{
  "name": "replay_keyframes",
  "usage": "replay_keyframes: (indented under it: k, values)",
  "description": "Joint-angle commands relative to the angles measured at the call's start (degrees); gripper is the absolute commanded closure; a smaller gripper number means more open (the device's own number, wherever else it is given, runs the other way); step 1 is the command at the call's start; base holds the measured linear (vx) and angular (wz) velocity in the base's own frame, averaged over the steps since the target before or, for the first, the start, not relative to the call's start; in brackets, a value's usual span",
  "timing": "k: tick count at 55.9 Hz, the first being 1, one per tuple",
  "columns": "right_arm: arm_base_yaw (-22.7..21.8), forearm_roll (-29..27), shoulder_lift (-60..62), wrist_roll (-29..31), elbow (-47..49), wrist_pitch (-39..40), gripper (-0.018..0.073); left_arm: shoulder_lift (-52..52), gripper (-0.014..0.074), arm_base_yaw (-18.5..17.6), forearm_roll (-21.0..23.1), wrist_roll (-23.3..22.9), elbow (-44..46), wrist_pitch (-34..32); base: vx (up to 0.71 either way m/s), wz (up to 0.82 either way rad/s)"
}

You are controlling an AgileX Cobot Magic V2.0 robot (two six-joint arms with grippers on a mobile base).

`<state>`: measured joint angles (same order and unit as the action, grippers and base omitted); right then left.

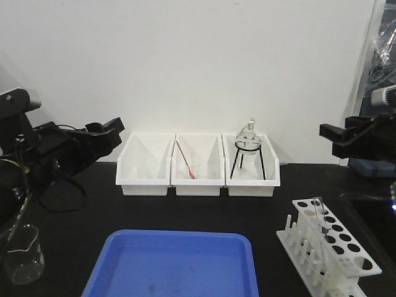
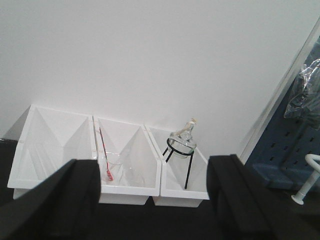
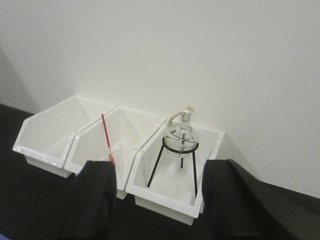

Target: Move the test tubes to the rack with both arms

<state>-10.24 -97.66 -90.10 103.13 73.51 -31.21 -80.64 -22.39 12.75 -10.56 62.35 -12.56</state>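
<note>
Front view, left to right on the black table (image 1: 204,213): left arm (image 1: 37,154), raised above the table's left edge, its gripper (image 1: 112,127) aimed toward the bins; a clear beaker (image 1: 23,253) at the near left corner; a blue tray (image 1: 173,265) at centre front, nothing visible in it; three white bins in a row against the wall. First bin (image 1: 143,166): no contents visible. Second bin (image 1: 198,166): a small clear cup (image 1: 193,168) with a red rod (image 1: 184,159) leaning in it. Third bin (image 1: 250,166): a black tripod (image 1: 249,158) carrying a round glass flask (image 1: 249,135). White rack (image 1: 327,250) at the near right, top plate with two rows of holes, pegs along its left side; one tube (image 1: 320,213) stands in a rear hole, tilted slightly. Right arm (image 1: 365,136) at the right edge, held high over the rack, its gripper (image 1: 334,131) pointing left. Left wrist view: left gripper's two black fingers (image 2: 65,200) spread wide with nothing between them, framing the second and third bins; part of a white object shows at far right. Right wrist view: right gripper's fingers (image 3: 95,200) likewise set wide apart and holding nothing, framing the third bin with flask and tripod; both grippers are well apart from the rack and tube.
</note>
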Motion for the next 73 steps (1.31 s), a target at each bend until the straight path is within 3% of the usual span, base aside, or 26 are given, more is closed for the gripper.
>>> replay_keyframes:
  k: [1,12,18,52,59,65,68,73]
  values:
    - [-0.16,-1.99,9.0,-2.79,-3.34,0.78,0.0103,1.95,0.0042,-0.06,0.15,0.03,1.88,-4.68,0.0,0.0]
    - [-0.16,-1.91,22.24,-5.84,-14.87,8.07,0.0103,1.95,0.0042,-0.06,0.15,0.03,1.88,-4.34,0.0,0.0]
    - [-0.16,-1.91,25.25,-6.38,-17.95,8.13,0.0103,1.95,0.0042,-0.06,0.15,0.03,1.88,-4.25,0.0,0.0]
    - [-0.16,-1.87,25.69,-6.46,-19.85,7.91,0.0103,2.14,0.0042,-0.06,0.04,0.31,1.47,-4.36,0.0,0.0]
    - [-0.16,-1.91,25.69,-6.46,-19.85,8.09,0.0103,6.26,0.0042,1.71,0.04,4.7,-3.17,-4.44,0.0,0.0]
    - [-0.16,-1.91,25.69,-6.46,-19.85,8.09,0.0103,12.28,0.0052,3.72,-0.31,12.61,-9.58,-4.46,0.0,0.0]
    - [-0.16,-1.91,25.69,-6.46,-19.85,8.09,0.0103,17.02,0.0085,5.38,-1.63,16.97,-14.32,-4.52,0.0,0.0]
    - [-0.16,-1.91,25.69,-6.46,-19.85,8.09,0.0103,23.73,0.0168,8.44,-5.01,18.41,-21.05,-4.0,0.0,0.0]
